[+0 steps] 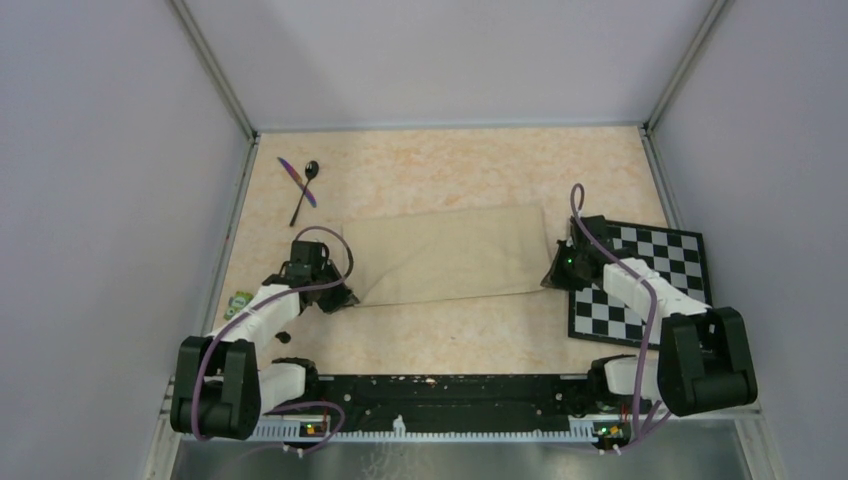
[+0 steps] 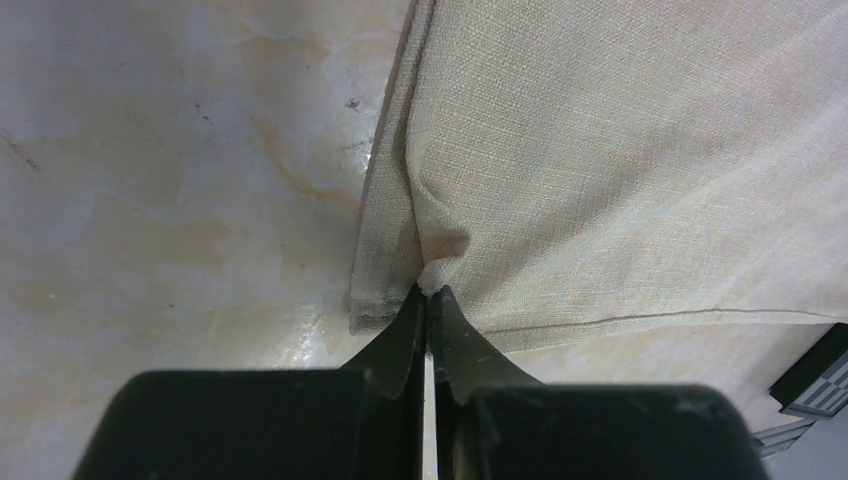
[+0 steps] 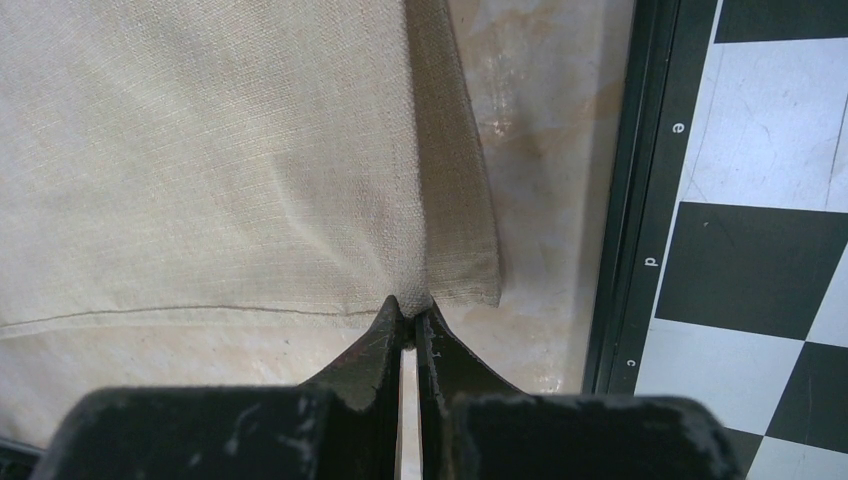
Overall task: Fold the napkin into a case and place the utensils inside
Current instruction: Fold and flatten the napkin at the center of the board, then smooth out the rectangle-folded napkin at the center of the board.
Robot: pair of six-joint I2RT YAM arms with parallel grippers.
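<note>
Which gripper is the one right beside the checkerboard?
The right gripper, shut on the napkin's near-right corner by the checkerboard's left edge; the left gripper grips the opposite corner.

The beige-tan napkin (image 1: 450,255) is lying flat as a wide folded band, spanning the gap between the two grippers. The left gripper (image 2: 430,292) is pinching its near left corner, where two hemmed layers are showing and the cloth is puckering at the fingertips. The right gripper (image 3: 410,305) is pinching the near right corner in the same way. Beyond the left gripper and slightly to its left, the black spoon (image 1: 303,195) and the thin purple knife (image 1: 297,182) are lying crossed, apart from the cloth.
</note>
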